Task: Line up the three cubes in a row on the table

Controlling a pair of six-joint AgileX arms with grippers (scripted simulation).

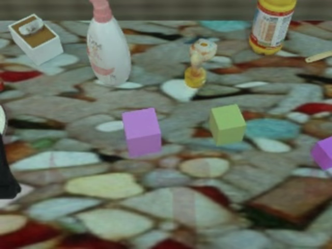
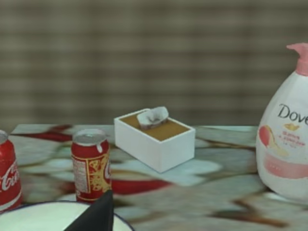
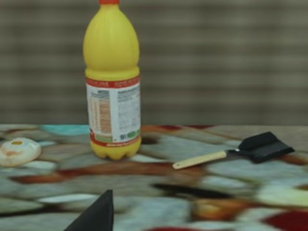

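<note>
Left gripper [image 1: 8, 176]: only a dark sliver shows at the top view's left edge; a fingertip pokes into its wrist view. Can't tell whether it's released or clenched. Right gripper [image 3: 96, 214]: not in the top view, one dark fingertip in its wrist view, same verdict, can't tell.

Cubes, big to small:
- large light-purple cube [image 1: 141, 132]: left of centre on the table [image 1: 109, 187], nearest the left gripper.
- olive-green cube [image 1: 227, 124]: right of centre, well apart from the light-purple one, roughly level with it.
- small deeper-purple cube [image 1: 324, 152]: cut off by the right edge, slightly nearer the camera than the other two.

Judgement: the first two already sit roughly on one left-right line, and the small one is the outlier. It lies on the right arm's side, so the right arm looks the likely one to fetch it inward.
</note>
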